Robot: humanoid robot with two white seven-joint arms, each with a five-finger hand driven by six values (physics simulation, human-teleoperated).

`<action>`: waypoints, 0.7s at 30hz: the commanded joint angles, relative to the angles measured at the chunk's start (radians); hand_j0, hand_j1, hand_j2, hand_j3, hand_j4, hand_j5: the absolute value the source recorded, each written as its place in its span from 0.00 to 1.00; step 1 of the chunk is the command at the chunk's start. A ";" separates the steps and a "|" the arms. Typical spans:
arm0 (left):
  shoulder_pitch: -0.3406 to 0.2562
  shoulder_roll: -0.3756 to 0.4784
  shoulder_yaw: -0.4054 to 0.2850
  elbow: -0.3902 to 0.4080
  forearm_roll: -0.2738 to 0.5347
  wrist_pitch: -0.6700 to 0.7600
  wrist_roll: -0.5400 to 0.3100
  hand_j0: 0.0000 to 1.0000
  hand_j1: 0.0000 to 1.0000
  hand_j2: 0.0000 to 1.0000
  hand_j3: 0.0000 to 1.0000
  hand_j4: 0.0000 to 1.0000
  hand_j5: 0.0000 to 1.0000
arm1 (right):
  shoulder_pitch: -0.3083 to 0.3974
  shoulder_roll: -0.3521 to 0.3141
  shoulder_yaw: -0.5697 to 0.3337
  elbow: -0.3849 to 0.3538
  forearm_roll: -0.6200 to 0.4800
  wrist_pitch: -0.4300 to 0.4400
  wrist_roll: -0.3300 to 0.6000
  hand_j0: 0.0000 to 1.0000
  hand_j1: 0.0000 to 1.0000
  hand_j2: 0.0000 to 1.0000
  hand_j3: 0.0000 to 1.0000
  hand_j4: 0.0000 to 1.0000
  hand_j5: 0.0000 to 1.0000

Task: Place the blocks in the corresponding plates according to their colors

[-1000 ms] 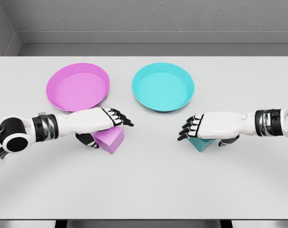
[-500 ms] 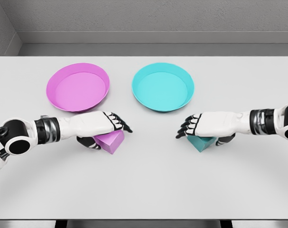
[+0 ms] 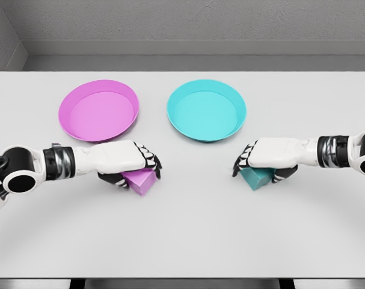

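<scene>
Your pink block (image 3: pixel 140 181) sits on the desk (image 3: pixel 182 241) left of middle, just in front of the pink plate (image 3: pixel 98 111), and it is under the left hand (image 3: pixel 127 161), whose fingers (image 3: pixel 151 162) curl down over the block's top and far side with the thumb tucked on the near-left side, so read it as pinching the block, contact looks made but no lift is visible. Your teal block (image 3: pixel 256 177) mirrors it right of middle, just in front of the teal plate (image 3: pixel 207 111), under the right hand (image 3: pixel 267 158), fingers bent down over its left face and thumb low on the right, also clamping it. Both blocks look flat on the desk. Step in hand, as you'd judge it: grasp closing on both blocks at once, nothing placed yet, both plates hold nothing. Next you need a firm squeeze, a straight lift clear of the desk, then carry each block toward the far edge and over its plate's near rim, high enough not to clip it, before letting go.
</scene>
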 commanded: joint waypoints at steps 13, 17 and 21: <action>-0.130 -0.008 0.007 0.178 0.013 -0.014 0.005 0.52 0.52 0.52 0.52 0.52 0.52 | 0.002 0.014 -0.040 0.024 0.033 -0.014 0.016 0.57 0.57 0.57 0.57 0.57 0.57; -0.164 -0.008 0.025 0.250 0.016 -0.019 0.006 0.52 0.52 0.52 0.52 0.52 0.52 | 0.003 0.020 -0.068 0.029 0.028 -0.014 0.016 0.51 0.51 0.51 0.51 0.51 0.51; -0.172 -0.007 0.039 0.285 0.034 -0.049 0.006 0.52 0.52 0.52 0.52 0.52 0.52 | 0.003 0.036 -0.123 0.035 0.026 -0.014 0.016 0.51 0.51 0.51 0.51 0.51 0.51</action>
